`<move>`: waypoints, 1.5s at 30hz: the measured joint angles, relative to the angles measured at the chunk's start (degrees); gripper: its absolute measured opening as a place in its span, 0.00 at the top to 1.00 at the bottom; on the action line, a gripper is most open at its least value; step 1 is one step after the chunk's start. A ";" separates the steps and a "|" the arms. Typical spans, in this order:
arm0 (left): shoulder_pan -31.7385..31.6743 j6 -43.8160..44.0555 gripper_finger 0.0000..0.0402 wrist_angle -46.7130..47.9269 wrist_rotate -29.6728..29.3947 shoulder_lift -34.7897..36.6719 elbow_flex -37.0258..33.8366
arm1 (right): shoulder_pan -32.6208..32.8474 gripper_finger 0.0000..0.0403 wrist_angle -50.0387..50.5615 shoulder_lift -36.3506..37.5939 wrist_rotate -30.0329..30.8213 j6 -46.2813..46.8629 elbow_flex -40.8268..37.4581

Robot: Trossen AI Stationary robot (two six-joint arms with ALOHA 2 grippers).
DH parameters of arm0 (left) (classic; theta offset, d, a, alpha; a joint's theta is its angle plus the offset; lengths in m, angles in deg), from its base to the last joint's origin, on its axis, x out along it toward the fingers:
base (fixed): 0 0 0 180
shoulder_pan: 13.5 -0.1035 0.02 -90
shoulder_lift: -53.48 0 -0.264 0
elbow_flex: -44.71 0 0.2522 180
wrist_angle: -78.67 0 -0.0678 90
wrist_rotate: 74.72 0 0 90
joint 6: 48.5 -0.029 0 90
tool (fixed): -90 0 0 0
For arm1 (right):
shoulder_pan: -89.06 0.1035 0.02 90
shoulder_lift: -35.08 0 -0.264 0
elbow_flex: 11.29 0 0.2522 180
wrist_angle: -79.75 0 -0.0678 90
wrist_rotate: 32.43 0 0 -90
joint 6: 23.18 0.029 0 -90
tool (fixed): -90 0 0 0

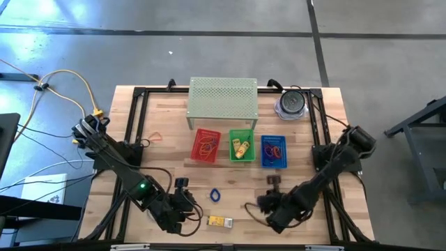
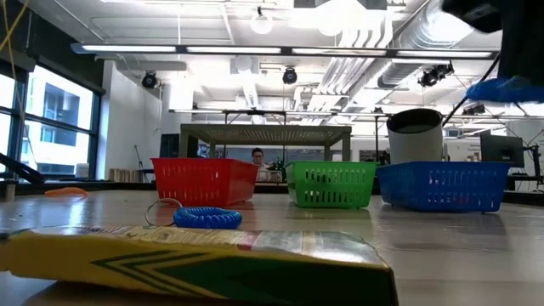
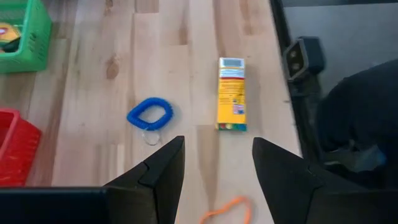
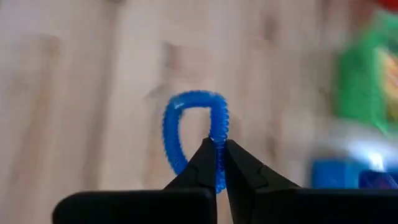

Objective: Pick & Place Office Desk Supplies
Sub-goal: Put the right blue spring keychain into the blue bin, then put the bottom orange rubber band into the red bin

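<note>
Right gripper (image 4: 216, 144) pinched shut, blue coil loop (image 1: 214, 196) held between its tips. Left gripper (image 3: 217, 146) spread open over bare table, yellow box (image 3: 232, 94) ahead, an orange band (image 3: 227, 210) half cut off beneath.

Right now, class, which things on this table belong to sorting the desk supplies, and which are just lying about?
Job in hand:
- blue coiled loop, pinched in the shut right gripper
- second blue coiled loop, on the table
- yellow rectangular box
- thin orange rubber band
- red plastic basket, green plastic basket, blue plastic basket
- left gripper, open, hovering

Lying about:
- pale green perforated metal shelf
- round lidded tub
</note>
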State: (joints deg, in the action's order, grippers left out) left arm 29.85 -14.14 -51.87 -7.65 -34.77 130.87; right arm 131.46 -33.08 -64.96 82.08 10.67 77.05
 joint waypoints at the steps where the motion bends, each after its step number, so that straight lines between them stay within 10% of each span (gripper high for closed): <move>1: -0.11 -0.02 0.54 -0.10 -0.21 -0.43 0.00 | 0.15 0.99 2.55 0.90 0.82 2.72 -0.02; 10: -0.91 0.39 0.54 -2.55 -0.42 -5.03 -0.07 | -3.14 0.99 25.05 6.98 5.06 29.12 0.09; 17: -0.87 6.44 0.54 -3.16 0.10 -6.97 -0.07 | -10.59 0.99 29.05 10.02 6.99 30.06 -1.20; 34: 2.20 11.43 0.54 -0.46 0.71 -6.96 -0.09 | -29.44 0.99 1.54 15.86 -3.54 18.16 -25.19; 45: 0.69 15.85 0.54 7.38 3.47 -6.65 -0.05 | -33.05 0.61 -1.83 16.61 -7.54 17.12 -26.10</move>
State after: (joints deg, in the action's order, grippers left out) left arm 30.54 1.72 -44.49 -4.17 -41.42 130.82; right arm 98.41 -34.92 -48.35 74.54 27.79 50.95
